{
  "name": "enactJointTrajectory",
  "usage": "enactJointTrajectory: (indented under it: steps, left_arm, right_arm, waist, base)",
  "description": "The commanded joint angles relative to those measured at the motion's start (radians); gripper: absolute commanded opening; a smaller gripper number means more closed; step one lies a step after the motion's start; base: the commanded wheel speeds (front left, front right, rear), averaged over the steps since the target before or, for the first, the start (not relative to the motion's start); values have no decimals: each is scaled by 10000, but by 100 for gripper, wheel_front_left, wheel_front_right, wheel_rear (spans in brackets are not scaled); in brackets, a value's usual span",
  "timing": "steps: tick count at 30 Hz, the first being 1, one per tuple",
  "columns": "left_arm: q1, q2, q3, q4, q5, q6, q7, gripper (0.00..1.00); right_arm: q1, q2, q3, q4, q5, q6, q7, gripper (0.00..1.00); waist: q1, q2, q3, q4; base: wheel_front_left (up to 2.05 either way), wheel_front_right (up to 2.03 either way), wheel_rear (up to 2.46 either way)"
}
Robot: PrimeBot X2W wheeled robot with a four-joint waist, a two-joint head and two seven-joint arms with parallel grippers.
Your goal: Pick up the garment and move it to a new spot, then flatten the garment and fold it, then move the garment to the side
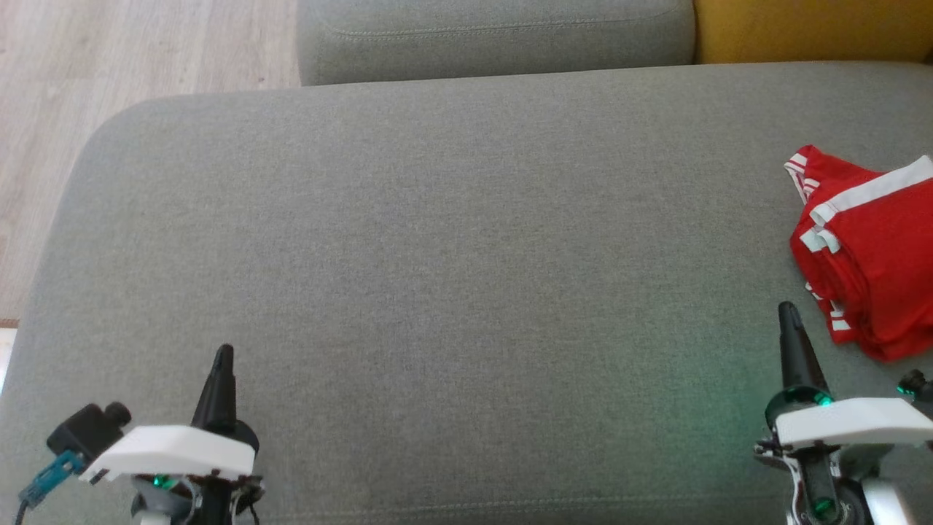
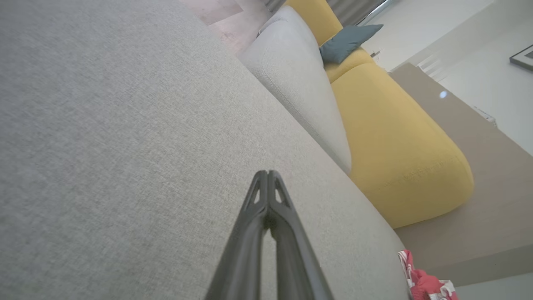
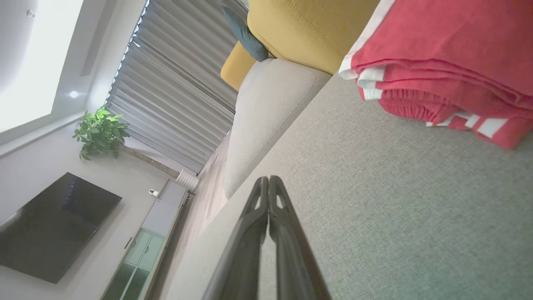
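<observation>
The garment (image 1: 875, 248) is red with white stripes and lies folded in a stack at the right edge of the grey sofa seat (image 1: 437, 255). It also appears in the right wrist view as the garment (image 3: 449, 58) at the top right, and a corner of the garment (image 2: 424, 283) shows in the left wrist view. My right gripper (image 1: 789, 313) is shut and empty, just left of and nearer than the garment, apart from it. My left gripper (image 1: 223, 356) is shut and empty at the lower left, far from the garment. Both pairs of fingertips meet in the left gripper (image 2: 267, 174) and right gripper (image 3: 268, 180) wrist views.
A grey cushion (image 1: 496, 36) sits behind the seat, with a yellow cushion (image 1: 809, 29) to its right. Wooden floor (image 1: 109, 58) lies off the seat's left edge. A TV (image 3: 50, 229), a plant (image 3: 100, 133) and blinds appear in the right wrist view.
</observation>
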Motion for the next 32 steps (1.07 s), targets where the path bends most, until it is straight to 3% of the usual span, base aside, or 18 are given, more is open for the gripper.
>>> enactJointTrajectory:
  steps: [1,32]
  left_arm:
    - [-512,81,327,-290,-266,-90,38,0]
    - [-887,-116,1038,-51,-3759,-583,918,0]
  right_arm:
    - [-521,-200,64,-270,282,-4,46,0]
    - [-874,-222,-190,325,3728,-6,334,0]
  waist:
    - [0,0,-7,1]
    - [0,0,-199,41]
  base:
    - [0,0,0]
    - [0,0,0]
